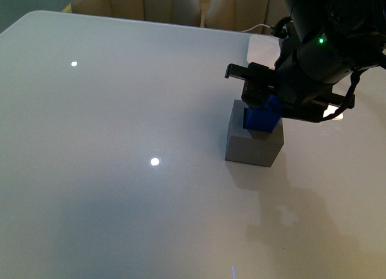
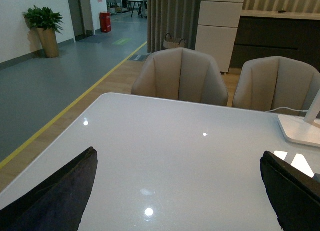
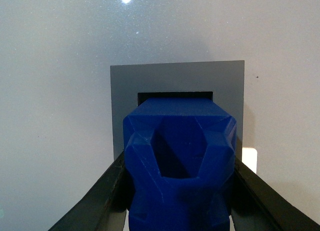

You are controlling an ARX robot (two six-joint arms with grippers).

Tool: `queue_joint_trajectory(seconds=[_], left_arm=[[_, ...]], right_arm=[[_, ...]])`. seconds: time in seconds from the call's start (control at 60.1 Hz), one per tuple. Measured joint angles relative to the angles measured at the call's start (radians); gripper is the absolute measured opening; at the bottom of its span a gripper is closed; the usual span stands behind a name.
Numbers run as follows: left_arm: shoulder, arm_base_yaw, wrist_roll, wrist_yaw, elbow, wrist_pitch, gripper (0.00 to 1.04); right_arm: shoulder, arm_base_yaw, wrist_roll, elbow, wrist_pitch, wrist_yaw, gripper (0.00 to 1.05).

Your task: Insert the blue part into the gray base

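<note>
The gray base (image 1: 253,143) is a matte cube on the white table, right of centre. My right gripper (image 1: 263,110) is shut on the blue part (image 1: 263,118) and holds it at the base's top face. In the right wrist view the blue part (image 3: 179,161) sits between the two black fingers (image 3: 100,201), its far end at the dark square hole of the gray base (image 3: 125,91). My left gripper (image 2: 177,191) is open and empty over bare table; only its two dark fingertips (image 2: 60,191) show. It is not in the front view.
The white table (image 1: 120,140) has glossy light spots. A white lamp foot (image 2: 300,128) stands at the table's far right. Two beige chairs (image 2: 180,76) stand behind the far edge. The right arm's black body (image 1: 325,49) hangs over the table's right side.
</note>
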Motion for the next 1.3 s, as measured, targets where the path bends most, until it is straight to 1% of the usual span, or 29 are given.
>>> queue_joint_trajectory(seconds=[0.2, 0.233, 0.333, 0.499, 0.549, 0.682, 0.732, 0.748, 0.765, 0.782, 0.798, 0.832, 0.848, 0.865, 0.881, 0.898, 0.915, 0.948, 0.965, 1.031, 1.048, 1.098, 1.114, 1.148, 1.198, 1.231, 1.297], left_arm=[[0.000, 0.000, 0.000, 0.000, 0.000, 0.000, 0.97], [0.000, 0.000, 0.000, 0.000, 0.000, 0.000, 0.97], [0.000, 0.000, 0.000, 0.000, 0.000, 0.000, 0.97], [0.000, 0.000, 0.000, 0.000, 0.000, 0.000, 0.97], [0.000, 0.000, 0.000, 0.000, 0.000, 0.000, 0.97], [0.000, 0.000, 0.000, 0.000, 0.000, 0.000, 0.97], [0.000, 0.000, 0.000, 0.000, 0.000, 0.000, 0.97], [0.000, 0.000, 0.000, 0.000, 0.000, 0.000, 0.97], [0.000, 0.000, 0.000, 0.001, 0.000, 0.000, 0.97], [0.000, 0.000, 0.000, 0.000, 0.000, 0.000, 0.97], [0.000, 0.000, 0.000, 0.000, 0.000, 0.000, 0.97], [0.000, 0.000, 0.000, 0.000, 0.000, 0.000, 0.97], [0.000, 0.000, 0.000, 0.000, 0.000, 0.000, 0.97], [0.000, 0.000, 0.000, 0.000, 0.000, 0.000, 0.97], [0.000, 0.000, 0.000, -0.001, 0.000, 0.000, 0.97], [0.000, 0.000, 0.000, -0.001, 0.000, 0.000, 0.97], [0.000, 0.000, 0.000, -0.002, 0.000, 0.000, 0.97], [0.000, 0.000, 0.000, -0.001, 0.000, 0.000, 0.97], [0.000, 0.000, 0.000, -0.001, 0.000, 0.000, 0.97], [0.000, 0.000, 0.000, 0.000, 0.000, 0.000, 0.97], [0.000, 0.000, 0.000, 0.000, 0.000, 0.000, 0.97], [0.000, 0.000, 0.000, 0.000, 0.000, 0.000, 0.97], [0.000, 0.000, 0.000, 0.000, 0.000, 0.000, 0.97], [0.000, 0.000, 0.000, 0.000, 0.000, 0.000, 0.97], [0.000, 0.000, 0.000, 0.000, 0.000, 0.000, 0.97], [0.000, 0.000, 0.000, 0.000, 0.000, 0.000, 0.97], [0.000, 0.000, 0.000, 0.000, 0.000, 0.000, 0.97]], right_arm=[[-0.010, 0.001, 0.001, -0.015, 0.026, -0.005, 0.94], [-0.016, 0.001, 0.002, -0.021, 0.030, -0.006, 0.97], [-0.063, 0.001, 0.000, -0.064, 0.057, -0.010, 0.96], [-0.222, 0.000, -0.046, -0.177, 0.143, 0.062, 0.96], [-0.301, -0.001, -0.066, -0.229, 0.179, 0.097, 0.96], [-0.388, -0.001, -0.093, -0.272, 0.209, 0.126, 0.96], [-0.385, -0.002, -0.166, -0.335, 0.404, 0.181, 0.89], [-0.384, -0.006, -0.216, -0.386, 0.547, 0.203, 0.85], [-0.382, -0.008, -0.237, -0.409, 0.605, 0.203, 0.84], [-0.374, -0.015, -0.277, -0.456, 0.719, 0.199, 0.80], [-0.373, -0.016, -0.287, -0.469, 0.748, 0.198, 0.79], [-0.370, -0.032, -0.353, -0.567, 0.948, 0.188, 0.72], [-0.370, -0.036, -0.367, -0.590, 0.991, 0.185, 0.70], [-0.371, -0.046, -0.389, -0.634, 1.069, 0.178, 0.67], [-0.374, -0.051, -0.397, -0.654, 1.105, 0.175, 0.65], [-0.387, -0.063, -0.415, -0.699, 1.183, 0.170, 0.61], [-0.393, -0.068, -0.424, -0.715, 1.210, 0.166, 0.59], [-0.432, -0.087, -0.446, -0.767, 1.291, 0.150, 0.52], [-0.438, -0.089, -0.447, -0.773, 1.299, 0.148, 0.51], [-0.524, -0.120, -0.468, -0.833, 1.342, 0.123, 0.39], [-0.535, -0.124, -0.469, -0.841, 1.343, 0.120, 0.37], [-0.588, -0.146, -0.476, -0.890, 1.343, 0.100, 0.26], [-0.595, -0.150, -0.477, -0.898, 1.342, 0.098, 0.25], [-0.624, -0.164, -0.481, -0.935, 1.336, 0.082, 0.17], [-0.648, -0.173, -0.484, -0.962, 1.329, 0.068, 0.10], [-0.687, -0.187, -0.489, -0.994, 1.318, 0.052, 0.02], [-0.755, -0.207, -0.495, -1.036, 1.297, 0.029, 0.02]])
